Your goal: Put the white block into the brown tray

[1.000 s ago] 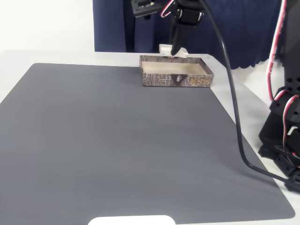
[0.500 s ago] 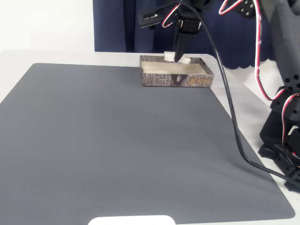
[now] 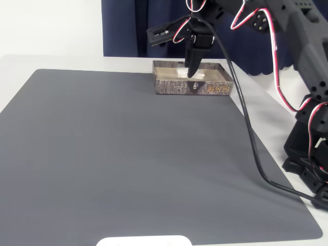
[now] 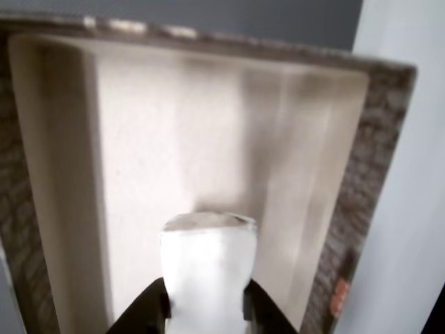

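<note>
One white block point(image 4: 207, 271), one brown tray point(image 3: 215, 88); your gripper point(image 4: 206, 306) fingers clamp the block, low over the tray's cream floor.

The fixed view stands at the mat's point(image 3: 138, 154) near edge, raised, looking across it toward the curtain point(image 3: 169, 25), with the tray point(image 3: 205, 88) far off; the wrist view looks down from close above into the tray point(image 4: 62, 174), between the gripper's point(image 4: 206, 306) fingers; both views share the tray and block point(image 4: 207, 271).
</note>
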`<state>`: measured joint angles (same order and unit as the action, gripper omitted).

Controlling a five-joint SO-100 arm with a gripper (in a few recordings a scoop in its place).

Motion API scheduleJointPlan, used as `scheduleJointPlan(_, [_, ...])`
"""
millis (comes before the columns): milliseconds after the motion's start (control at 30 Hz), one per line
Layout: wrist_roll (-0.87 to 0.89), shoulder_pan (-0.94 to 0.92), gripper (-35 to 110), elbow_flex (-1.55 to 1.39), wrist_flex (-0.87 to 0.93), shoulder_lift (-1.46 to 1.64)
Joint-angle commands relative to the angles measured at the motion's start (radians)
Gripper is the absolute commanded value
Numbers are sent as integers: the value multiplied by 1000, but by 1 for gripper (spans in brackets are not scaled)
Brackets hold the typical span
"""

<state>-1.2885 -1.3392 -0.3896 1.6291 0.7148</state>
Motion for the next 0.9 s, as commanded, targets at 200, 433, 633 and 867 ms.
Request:
scheduleJointPlan(200, [-2,8,0,46,-3,2])
scheduleJointPlan(433, [-18,-6,2,44,14,14])
scheduleJointPlan(633, [-121,-12,14,51,8,20])
scheduleJointPlan(867, [-156,-17,28,54,-37,20])
